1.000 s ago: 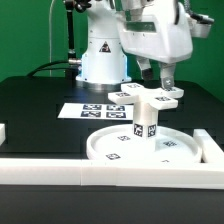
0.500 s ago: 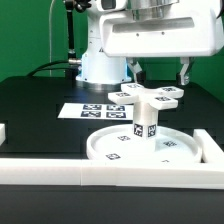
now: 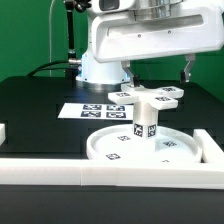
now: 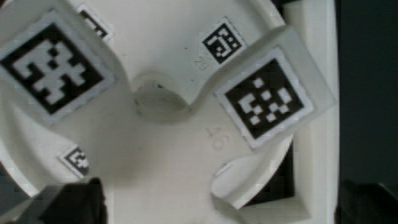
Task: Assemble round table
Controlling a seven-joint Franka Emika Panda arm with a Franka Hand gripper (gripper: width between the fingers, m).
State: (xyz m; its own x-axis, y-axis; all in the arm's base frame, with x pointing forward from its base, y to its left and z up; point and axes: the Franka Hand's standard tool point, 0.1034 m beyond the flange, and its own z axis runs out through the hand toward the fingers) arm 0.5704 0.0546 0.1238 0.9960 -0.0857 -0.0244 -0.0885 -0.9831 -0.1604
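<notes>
Pincer: hanging above the build with nothing in it (image 3: 158,68). Two dark fingers (image 3: 187,70) poke down under the big white wrist housing, set wide apart, so it looks spread. It's clear of the parts, not touching anything.

Disc: the wide rimmed disc (image 3: 115,146) lies flat on the black counter (image 3: 35,105), close to the front rail. It's the tabletop lying upside down, I'd say.

Post: the short thick post (image 3: 146,118) stands upright in the middle of the disc, tags on its side. It looks straight, no visible tilt.

Cross piece: the cross-shaped piece (image 3: 150,95) sits on top of the post, arms sticking out level. The wrist view looks straight down on it (image 4: 169,95), two tagged arms showing with the disc behind.

Done so far: all three parts are stacked in order, so my read is the hard bit is basically over.

Left to do: can't tell if the cross piece is screwed fully home or just resting there. It might need a final twist.

Marker board: flat white sheet with tags (image 3: 85,110), behind the disc toward the exterior view's left, well clear of the build.

White rail: runs along the front edge (image 3: 110,172), not involved.
</notes>
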